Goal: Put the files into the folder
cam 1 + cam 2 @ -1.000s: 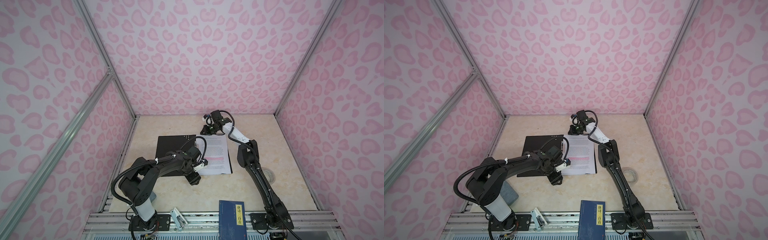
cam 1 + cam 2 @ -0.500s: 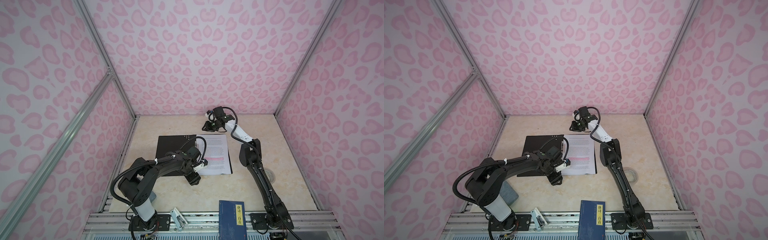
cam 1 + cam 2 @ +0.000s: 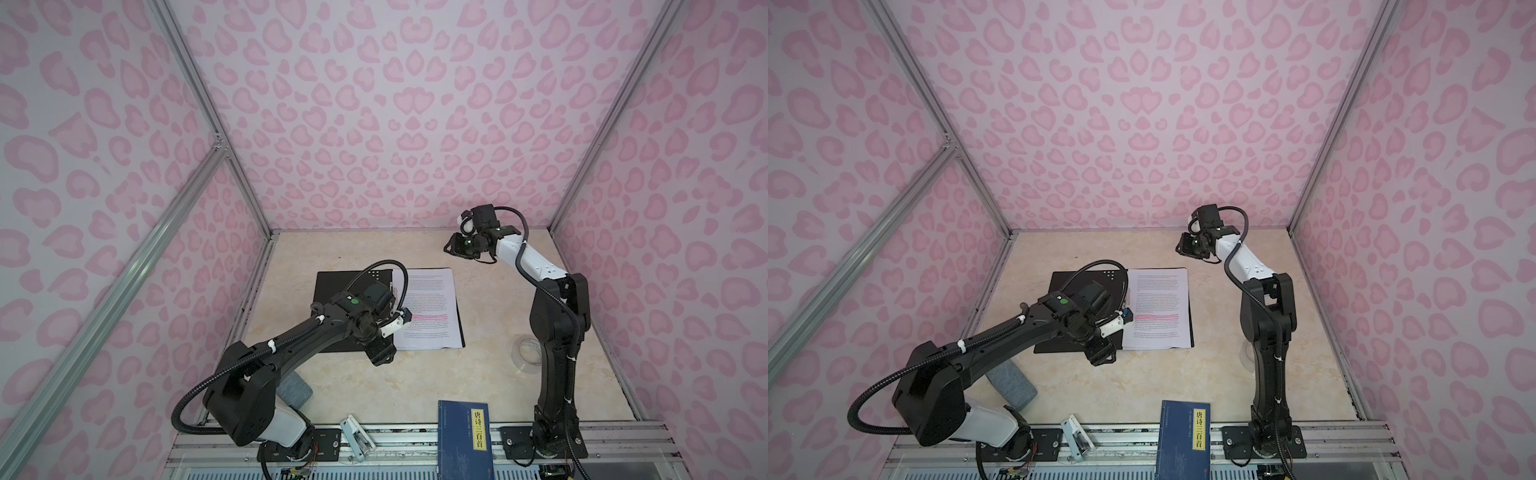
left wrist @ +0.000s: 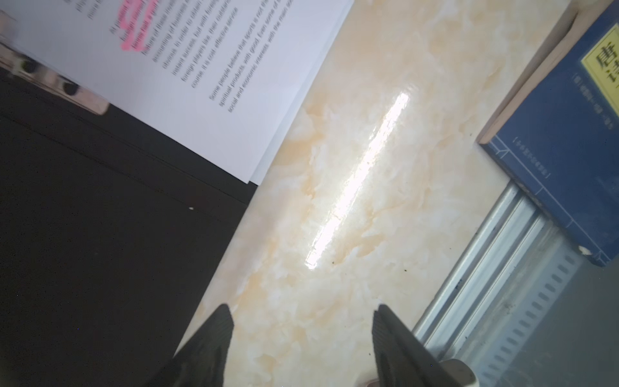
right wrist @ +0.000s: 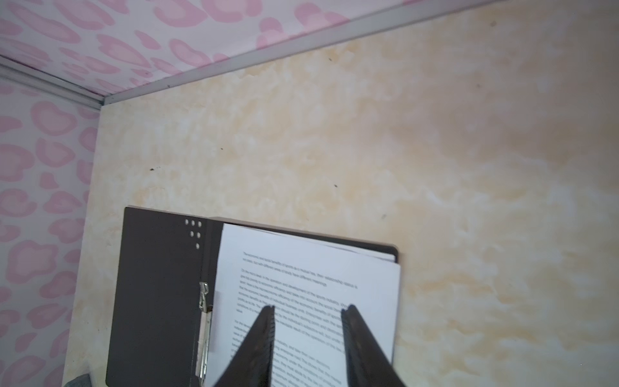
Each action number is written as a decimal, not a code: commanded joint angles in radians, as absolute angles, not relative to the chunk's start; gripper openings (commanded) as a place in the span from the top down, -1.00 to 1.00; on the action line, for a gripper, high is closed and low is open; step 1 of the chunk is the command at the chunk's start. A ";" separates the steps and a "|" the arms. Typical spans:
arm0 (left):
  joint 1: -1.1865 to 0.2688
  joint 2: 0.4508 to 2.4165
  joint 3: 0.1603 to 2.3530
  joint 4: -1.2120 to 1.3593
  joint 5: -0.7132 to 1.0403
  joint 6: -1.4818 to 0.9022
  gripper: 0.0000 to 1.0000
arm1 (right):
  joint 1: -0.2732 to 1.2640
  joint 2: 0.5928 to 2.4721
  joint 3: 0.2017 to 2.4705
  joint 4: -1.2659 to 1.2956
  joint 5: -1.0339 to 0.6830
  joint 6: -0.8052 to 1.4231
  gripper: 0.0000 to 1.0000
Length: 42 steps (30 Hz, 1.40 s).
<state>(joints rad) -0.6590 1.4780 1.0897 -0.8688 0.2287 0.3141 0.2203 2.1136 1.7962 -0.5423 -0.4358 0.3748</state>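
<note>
A: Where do we find the files?
B: We see them lying flat on the right half of the open folder, in the middle of the table. They are white sheets with small black text, and some lines are marked pink. The sheets are not exactly squared: at the far right corner the lower ones stick out a little.
A: And the folder itself?
B: It lies open, black side up. Its left half is bare, with white dots at its far edge. The metal clip runs along the spine, just beside the left edge of the files.
A: What do we say about the left gripper?
B: Its jaws stand apart and nothing is between them. It is raised, at the near edge of the folder, and under it we see bare table. It does not touch the table.
A: And the right gripper?
B: It is raised over the far side of the table, well apart from the files, and points toward them. Its jaws are parted too, and it grasps nothing.
A: What else is around?
B: A dark blue book with a yellow strip lies at the near edge, partly on the metal rail, and a grey block lies at the near left.
</note>
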 commanded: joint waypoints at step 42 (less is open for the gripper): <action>-0.221 1.696 1.178 -0.741 0.466 0.121 -0.35 | 0.171 2.286 1.692 -0.378 -0.627 0.440 0.30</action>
<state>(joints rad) -0.2230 1.6875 1.1812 -0.7521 0.4461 0.1097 0.1619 2.2700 1.6722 -0.3363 -0.6292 0.4656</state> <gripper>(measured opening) 0.680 0.351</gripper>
